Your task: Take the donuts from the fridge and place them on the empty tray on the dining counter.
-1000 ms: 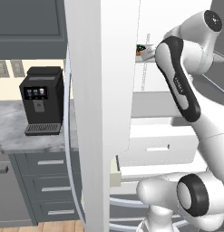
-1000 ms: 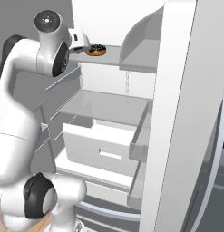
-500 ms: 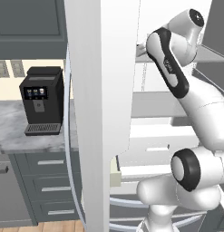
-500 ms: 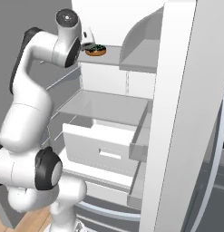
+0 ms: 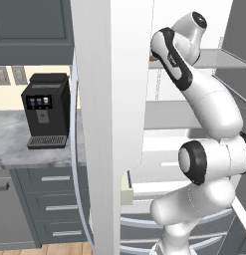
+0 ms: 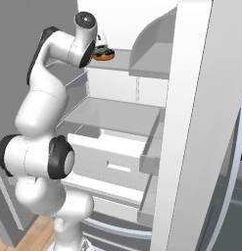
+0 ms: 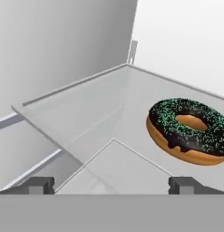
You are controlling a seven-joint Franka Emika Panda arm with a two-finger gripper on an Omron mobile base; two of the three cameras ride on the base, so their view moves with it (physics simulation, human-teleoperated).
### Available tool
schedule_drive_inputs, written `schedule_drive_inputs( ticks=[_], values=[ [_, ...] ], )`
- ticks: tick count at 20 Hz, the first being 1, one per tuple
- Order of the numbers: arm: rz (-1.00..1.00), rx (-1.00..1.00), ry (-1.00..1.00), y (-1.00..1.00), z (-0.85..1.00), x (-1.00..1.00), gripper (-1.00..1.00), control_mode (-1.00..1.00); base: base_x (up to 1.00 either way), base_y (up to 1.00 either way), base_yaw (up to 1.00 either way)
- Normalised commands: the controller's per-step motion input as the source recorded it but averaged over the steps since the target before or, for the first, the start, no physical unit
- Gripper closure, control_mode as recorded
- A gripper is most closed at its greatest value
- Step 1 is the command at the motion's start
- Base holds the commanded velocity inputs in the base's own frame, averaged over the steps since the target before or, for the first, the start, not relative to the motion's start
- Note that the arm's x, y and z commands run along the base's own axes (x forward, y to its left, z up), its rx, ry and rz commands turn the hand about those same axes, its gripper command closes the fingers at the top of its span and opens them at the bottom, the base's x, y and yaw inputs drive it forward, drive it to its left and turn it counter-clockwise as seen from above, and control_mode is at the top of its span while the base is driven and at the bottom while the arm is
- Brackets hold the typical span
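step: reaching for the first donut (image 7: pixel 190 130) on the fridge's (image 6: pixel 201 98) top shelf (image 6: pixel 122 58); nothing picked yet, as I judge it
donut: lies flat on the shelf, chocolate icing and green sprinkles up; in the hand view it sits ahead of the gripper (image 7: pixel 112 183) and off toward the right fingertip; in the right base view it lies just beside the hand at the shelf's left end
second donut: cannot tell where it is
gripper: fingers wide apart, holding nothing, touching nothing; the fingertips (image 7: pixel 186 183) hover over bare shelf, short of the donut
arm: stretched up and into the open fridge, wrist at top-shelf height (image 5: pixel 186 30)
next move: shift the hand toward the donut so it lies between the fingers, go forward and down, then close across the ring
care: icing side is up and the donut is low, so the fingers likely need to come close to the shelf to grip it
tray, counter: behind the robot at a guess; the carry comes later
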Motion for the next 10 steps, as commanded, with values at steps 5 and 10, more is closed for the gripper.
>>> schedule_drive_inputs(
  ticks=[5,10],
  values=[
    [0.01,-0.07,0.11,0.00,-0.14,0.45,-1.00,-1.00,0.00,0.00,0.00],
    [0.01,0.00,-0.01,0.00,0.03,0.24,-1.00,-1.00,0.00,0.00,0.00]
  ],
)
